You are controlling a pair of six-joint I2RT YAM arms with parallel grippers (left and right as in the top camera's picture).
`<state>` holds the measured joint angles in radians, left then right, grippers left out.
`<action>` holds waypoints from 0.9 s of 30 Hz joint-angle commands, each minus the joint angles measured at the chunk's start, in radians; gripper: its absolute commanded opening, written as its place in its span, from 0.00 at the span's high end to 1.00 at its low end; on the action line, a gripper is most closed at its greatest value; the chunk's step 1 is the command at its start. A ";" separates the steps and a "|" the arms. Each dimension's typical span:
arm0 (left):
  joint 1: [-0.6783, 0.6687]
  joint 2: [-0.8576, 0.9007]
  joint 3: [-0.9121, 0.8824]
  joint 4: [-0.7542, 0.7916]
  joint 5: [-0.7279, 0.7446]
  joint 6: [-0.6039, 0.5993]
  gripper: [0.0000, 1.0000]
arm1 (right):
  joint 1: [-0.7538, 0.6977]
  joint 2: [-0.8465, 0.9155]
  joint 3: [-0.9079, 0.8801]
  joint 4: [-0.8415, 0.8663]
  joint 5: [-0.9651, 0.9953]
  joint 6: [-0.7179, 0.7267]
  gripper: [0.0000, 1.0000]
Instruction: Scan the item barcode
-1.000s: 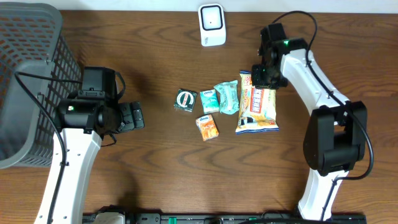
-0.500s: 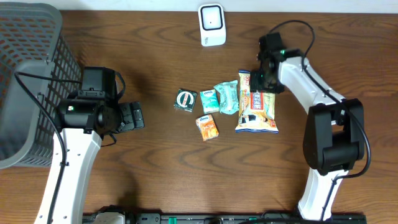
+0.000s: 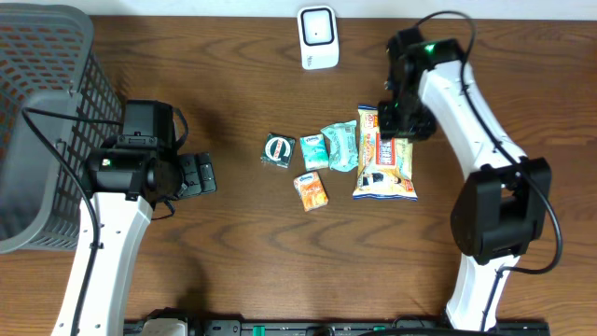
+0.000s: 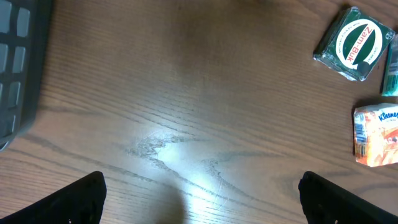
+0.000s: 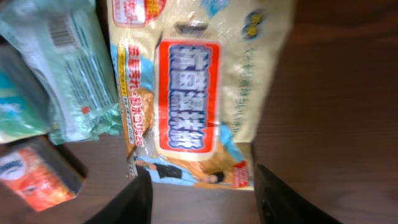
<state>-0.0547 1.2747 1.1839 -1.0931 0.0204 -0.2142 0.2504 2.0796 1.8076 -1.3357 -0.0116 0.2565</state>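
**Right gripper half open over the bag**

The bag [image 3: 385, 163] lies flat on the table [image 3: 280, 261], at the right end of a small cluster of goods and with its printed face up. The right gripper [image 5: 202, 186] hangs over the bag's far end, the end nearer the scanner [image 3: 317, 37]. Its jaws stand partly apart, and the wrist view shows the edge of the bag in the gap between the two fingers. I cannot tell whether either finger touches the bag. The scanner, a small white unit, sits apart from the cluster at the far edge of the table.

Just left of the bag is a teal pack [image 3: 340, 145], with a smaller tissue pack [image 3: 314, 151] beside it. A green packet [image 3: 278, 150] with a round label comes next, and an orange packet [image 3: 312, 191] lies nearer the front.

The left gripper [image 4: 208, 205] is well off to the left of the cluster. It hovers over bare wood with its jaws spread wide and nothing between them. A grey basket [image 3: 37, 121] stands at the left edge.
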 commanded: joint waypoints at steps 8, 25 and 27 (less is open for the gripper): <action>-0.004 0.005 -0.005 -0.002 -0.005 -0.016 0.02 | 0.065 0.008 -0.344 0.273 0.000 0.045 0.49; -0.004 0.005 -0.005 -0.002 -0.005 -0.016 0.02 | 0.035 0.007 -0.044 0.133 0.099 0.012 0.18; -0.004 0.005 -0.005 -0.002 -0.005 -0.016 0.02 | 0.035 0.014 -0.053 0.178 0.127 0.012 0.20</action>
<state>-0.0547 1.2747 1.1839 -1.0931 0.0204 -0.2142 0.2882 2.0838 1.7550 -1.1828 0.0425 0.2768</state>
